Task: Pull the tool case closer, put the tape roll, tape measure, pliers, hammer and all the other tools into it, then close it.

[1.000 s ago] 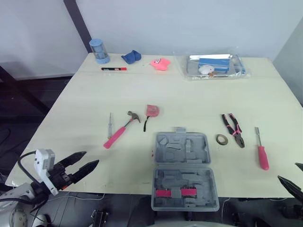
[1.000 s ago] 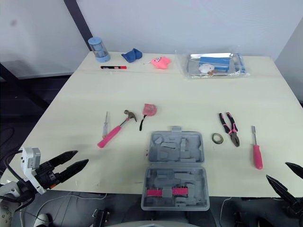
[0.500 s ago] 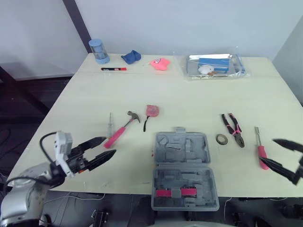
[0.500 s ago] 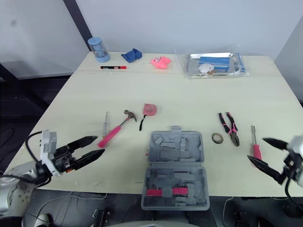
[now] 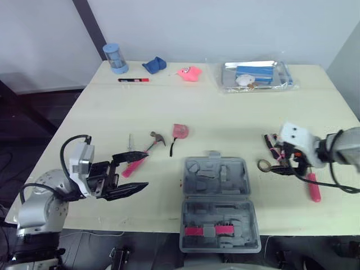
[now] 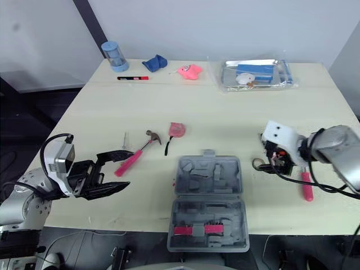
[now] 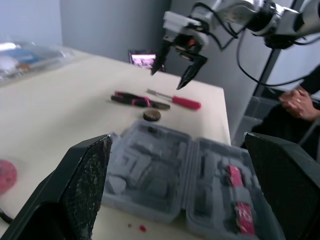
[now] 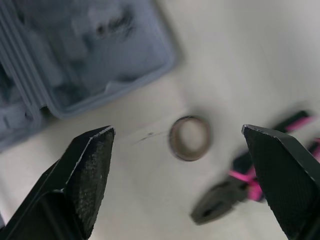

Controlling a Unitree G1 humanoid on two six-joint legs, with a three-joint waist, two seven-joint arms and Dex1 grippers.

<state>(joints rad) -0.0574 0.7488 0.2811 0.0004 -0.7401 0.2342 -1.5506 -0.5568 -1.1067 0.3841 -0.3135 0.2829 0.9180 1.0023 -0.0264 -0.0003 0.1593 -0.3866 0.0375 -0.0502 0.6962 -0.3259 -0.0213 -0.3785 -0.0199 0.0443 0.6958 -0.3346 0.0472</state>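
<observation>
The grey tool case (image 5: 216,202) lies open at the table's front edge. My left gripper (image 5: 135,171) is open just in front of the pink-handled hammer (image 5: 140,158), its fingers pointing toward the case. A thin screwdriver (image 5: 130,142) and the pink tape measure (image 5: 180,131) lie close to the hammer. My right gripper (image 5: 279,162) hovers open over the tape roll (image 8: 190,138), right of the case. The pliers (image 8: 240,190) lie beside the roll, partly hidden behind the gripper in the eye views. A pink screwdriver (image 5: 312,185) lies further right.
Along the back edge stand a blue cylinder (image 5: 115,58), a blue cloth (image 5: 154,66), a pink toy (image 5: 190,73), a red and black marker (image 5: 133,80) and a plastic bag of items (image 5: 256,76). A person's hands (image 7: 295,97) show beyond the table's right side.
Both arms came in from the front corners. The left gripper moved right, up to the hammer handle. The right gripper swung left over the tape roll and pliers.
</observation>
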